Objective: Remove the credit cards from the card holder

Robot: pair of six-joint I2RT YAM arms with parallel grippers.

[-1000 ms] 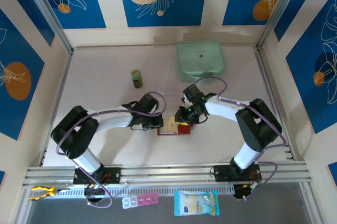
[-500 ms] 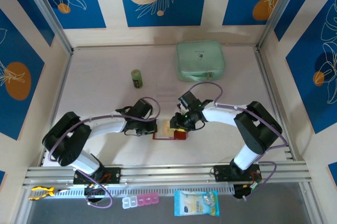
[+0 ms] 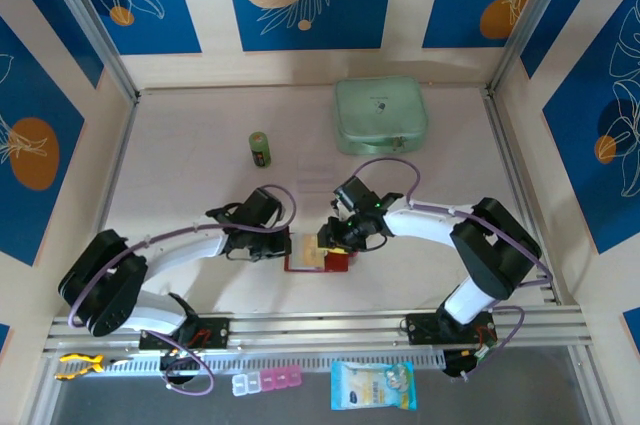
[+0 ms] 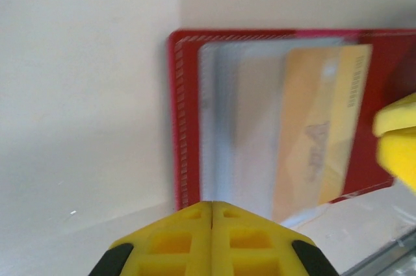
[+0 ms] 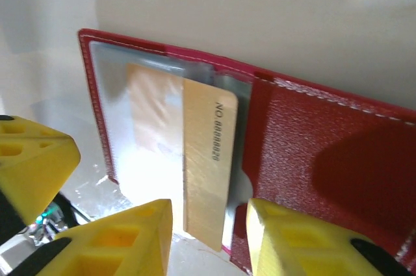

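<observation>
Top external view, items on the table:

1. Card holder: red, lying open and flat close to the table's near edge, about midway between the left and right edges, between the two pincers. In the left wrist view its red border frames clear inner pockets. In the right wrist view the plain red half lies to the right of the pocketed half.

2. Credit card: tan, printed with a number along one edge. It is part-way out of a clear pocket, its free end still within the holder's outline. A second orange-tan card shows through the plastic beside it. The left wrist view shows the tan card blurred.

3. Left pincer: closed, at the holder's left side. The left wrist view shows its yellow fingers pressed together, their tip at the edge of the clear pocket. Whether they touch or pinch the plastic cannot be told.

4. Right pincer: at the holder's right side. In the right wrist view it stands part-way open, one finger on each side of the tan card's free end, a narrow gap showing on both sides.

5. Mint green zip case: against the table's far edge, right of the middle, well apart from the holder.

6. Small green cylinder: left of the case, toward the far edge.

7. Off the table, beyond its near edge: pill organiser and blue packet.
</observation>
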